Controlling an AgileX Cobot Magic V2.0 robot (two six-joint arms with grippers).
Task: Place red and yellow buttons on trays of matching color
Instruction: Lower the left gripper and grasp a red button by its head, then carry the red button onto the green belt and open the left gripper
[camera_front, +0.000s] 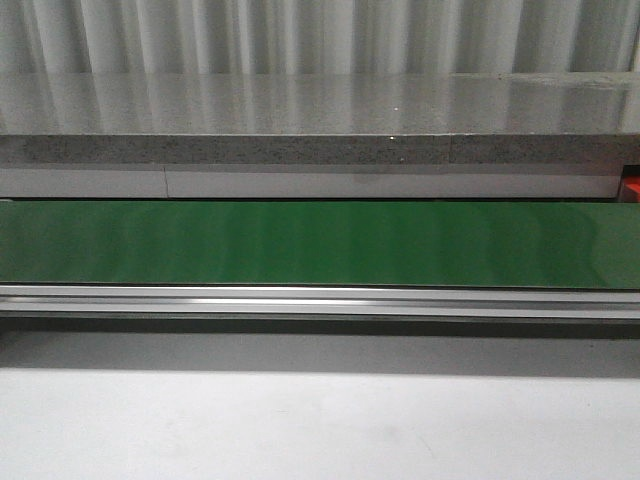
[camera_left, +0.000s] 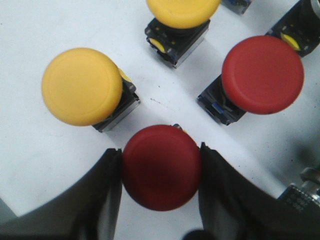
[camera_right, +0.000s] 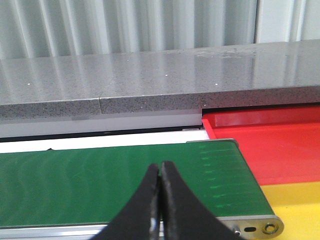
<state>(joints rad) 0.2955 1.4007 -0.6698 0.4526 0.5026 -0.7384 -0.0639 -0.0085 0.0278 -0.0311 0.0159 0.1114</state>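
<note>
In the left wrist view my left gripper (camera_left: 161, 159) is shut on a red button (camera_left: 161, 167), both fingers pressed against the sides of its round cap. Around it on the white surface stand a second red button (camera_left: 262, 74) and two yellow buttons (camera_left: 81, 86) (camera_left: 183, 11). In the right wrist view my right gripper (camera_right: 160, 172) is shut with nothing in it, hanging over the green belt (camera_right: 100, 185). Beyond the belt's end lie the red tray (camera_right: 270, 145) and the yellow tray (camera_right: 300, 210). Neither gripper shows in the front view.
The green conveyor belt (camera_front: 320, 243) runs across the front view, with an aluminium rail (camera_front: 320, 300) in front and a grey stone ledge (camera_front: 320, 125) behind. A sliver of red (camera_front: 632, 187) shows at the far right. More button bases (camera_left: 297, 25) crowd the left wrist view's edge.
</note>
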